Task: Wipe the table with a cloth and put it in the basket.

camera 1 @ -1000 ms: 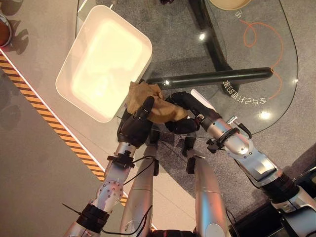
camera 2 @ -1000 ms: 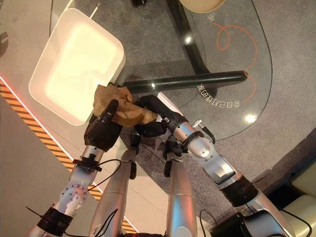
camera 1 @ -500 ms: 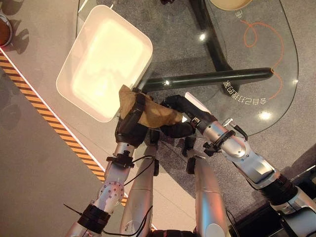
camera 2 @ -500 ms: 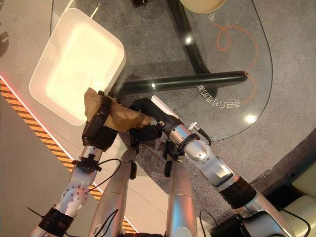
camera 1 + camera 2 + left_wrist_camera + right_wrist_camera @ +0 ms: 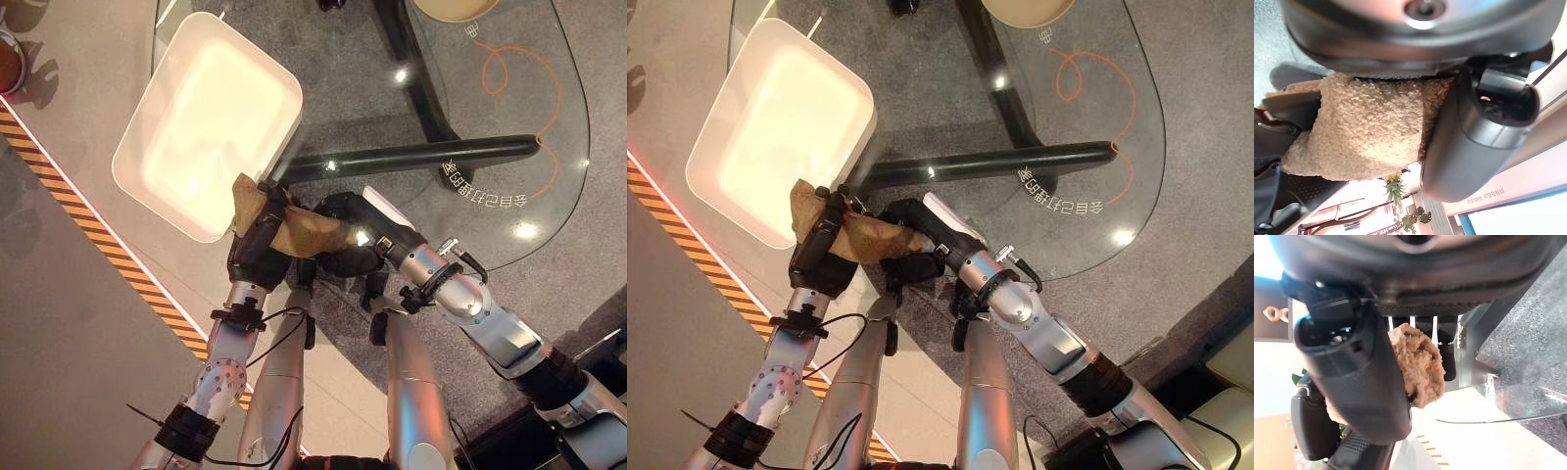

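A tan fuzzy cloth [image 5: 302, 231] is stretched between my two hands at the glass table's [image 5: 490, 147] near edge, just off the near corner of the white basket [image 5: 132, 186]. My left hand [image 5: 257, 253] is curled round the cloth's left end, which sticks up beside the basket rim. In the left wrist view the cloth [image 5: 1366, 132] is pressed between thumb and palm. My right hand [image 5: 348, 233] grips the cloth's right end; in the right wrist view a bunch of cloth [image 5: 1420, 362] sits pinched against the thumb.
The table's dark tubular leg [image 5: 411, 154] runs under the glass just beyond the hands. A beige round object [image 5: 451, 8] sits at the table's far edge, with an orange line [image 5: 519, 88] drawn on the glass. Striped floor tape [image 5: 98, 245] runs left of the basket.
The left hand has closed round the cloth's left end and lifted it toward the basket's near corner. The right hand followed leftward, still holding the other end.
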You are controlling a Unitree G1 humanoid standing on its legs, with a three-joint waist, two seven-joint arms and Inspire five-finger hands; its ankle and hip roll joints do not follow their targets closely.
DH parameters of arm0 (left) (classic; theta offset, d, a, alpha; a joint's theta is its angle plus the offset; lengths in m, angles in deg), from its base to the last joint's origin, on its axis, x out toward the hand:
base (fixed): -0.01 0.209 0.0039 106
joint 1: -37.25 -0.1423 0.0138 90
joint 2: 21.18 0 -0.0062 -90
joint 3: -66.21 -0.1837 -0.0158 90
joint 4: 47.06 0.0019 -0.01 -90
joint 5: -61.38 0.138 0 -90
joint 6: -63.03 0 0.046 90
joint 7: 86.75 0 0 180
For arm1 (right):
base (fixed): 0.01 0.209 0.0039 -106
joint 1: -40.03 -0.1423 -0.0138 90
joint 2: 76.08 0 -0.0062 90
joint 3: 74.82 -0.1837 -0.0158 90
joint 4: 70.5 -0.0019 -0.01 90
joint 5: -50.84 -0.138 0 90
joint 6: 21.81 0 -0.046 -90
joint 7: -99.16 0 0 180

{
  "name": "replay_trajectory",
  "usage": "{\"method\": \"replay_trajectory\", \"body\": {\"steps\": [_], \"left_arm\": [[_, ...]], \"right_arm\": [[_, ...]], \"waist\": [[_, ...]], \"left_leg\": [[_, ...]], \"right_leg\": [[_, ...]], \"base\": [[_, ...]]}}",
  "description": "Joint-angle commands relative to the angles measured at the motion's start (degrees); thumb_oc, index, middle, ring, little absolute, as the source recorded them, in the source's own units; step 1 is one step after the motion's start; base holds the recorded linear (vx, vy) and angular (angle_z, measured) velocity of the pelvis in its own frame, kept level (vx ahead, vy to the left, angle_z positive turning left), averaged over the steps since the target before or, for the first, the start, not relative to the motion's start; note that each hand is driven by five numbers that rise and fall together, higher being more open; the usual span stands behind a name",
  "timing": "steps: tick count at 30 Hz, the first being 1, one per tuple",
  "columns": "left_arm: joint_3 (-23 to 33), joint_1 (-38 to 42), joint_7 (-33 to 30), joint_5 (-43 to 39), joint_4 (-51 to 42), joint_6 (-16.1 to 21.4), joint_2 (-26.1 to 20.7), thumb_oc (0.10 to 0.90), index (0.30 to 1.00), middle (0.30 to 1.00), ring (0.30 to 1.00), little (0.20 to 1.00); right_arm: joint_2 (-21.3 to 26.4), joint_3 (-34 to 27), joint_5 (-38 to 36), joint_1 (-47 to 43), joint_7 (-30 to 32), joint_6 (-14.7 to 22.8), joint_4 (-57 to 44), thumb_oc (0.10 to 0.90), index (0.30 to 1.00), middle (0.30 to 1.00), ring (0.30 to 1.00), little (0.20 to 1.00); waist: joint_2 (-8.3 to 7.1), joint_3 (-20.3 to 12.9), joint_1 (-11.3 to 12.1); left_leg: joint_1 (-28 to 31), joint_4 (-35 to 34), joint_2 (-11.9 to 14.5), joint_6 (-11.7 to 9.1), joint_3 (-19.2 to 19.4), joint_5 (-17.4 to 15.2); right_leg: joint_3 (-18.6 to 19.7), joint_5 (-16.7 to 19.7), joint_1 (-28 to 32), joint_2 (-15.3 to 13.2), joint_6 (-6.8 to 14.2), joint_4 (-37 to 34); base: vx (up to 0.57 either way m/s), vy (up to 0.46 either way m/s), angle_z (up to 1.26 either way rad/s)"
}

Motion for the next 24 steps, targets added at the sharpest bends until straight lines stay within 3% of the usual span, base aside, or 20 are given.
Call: {"method": "replay_trajectory", "body": {"steps": [1, 17, 23, 24], "left_arm": [[-1.1, -0.5, 8.0, 1.2, -10.4, 1.5, 3.1, 0.100, 0.300, 0.300, 0.300, 0.200], [2.0, -1.8, 9.4, 2.3, -10.3, 2.6, 3.6, 0.100, 0.300, 0.300, 0.300, 0.200], [6.1, -1.9, 9.7, 4.6, -10.9, 10.2, 3.2, 0.100, 0.300, 0.300, 0.300, 0.200], [8.0, -1.7, 9.5, 5.4, -11.3, 13.2, 2.6, 0.100, 0.300, 0.300, 0.300, 0.200]], "right_arm": [[-2.8, -5.1, 0.7, -2.6, 5.0, 7.5, -10.5, 0.800, 0.900, 0.900, 0.900, 0.900], [-2.3, -11.0, 1.4, 1.3, 7.7, 8.8, -11.5, 0.800, 0.900, 0.900, 0.900, 0.900], [-2.5, -13.3, 1.0, 4.0, 8.1, 9.3, -11.6, 0.800, 0.900, 0.900, 0.900, 0.900], [-2.7, -13.9, 0.6, 4.9, 8.0, 9.4, -11.4, 0.800, 0.900, 0.900, 0.900, 0.900]], "waist": [[-0.28, -1.5, -0.3], [-0.85, -1.5, -1.0], [-0.77, -1.5, -1.4], [-0.67, -1.5, -1.4]], "left_leg": [[2.6, 1.8, -3.9, 3.0, 4.4, -5.9], [3.6, 1.3, -3.5, 3.0, 4.8, -6.2], [4.3, 1.4, -3.3, 2.9, 5.1, -6.5], [4.6, 1.4, -3.3, 2.8, 5.0, -6.6]], "right_leg": [[1.1, 3.7, 2.6, 4.1, 1.8, -6.6], [1.6, 3.7, 3.4, 4.4, 1.9, -6.8], [2.0, 3.2, 3.9, 4.6, 1.9, -6.5], [2.0, 2.9, 4.1, 4.5, 1.9, -6.4]], "base": [[0.00, 0.000, 0.00], [0.00, 0.000, 0.00], [0.01, 0.009, -0.04], [0.02, 0.024, -0.07]]}}
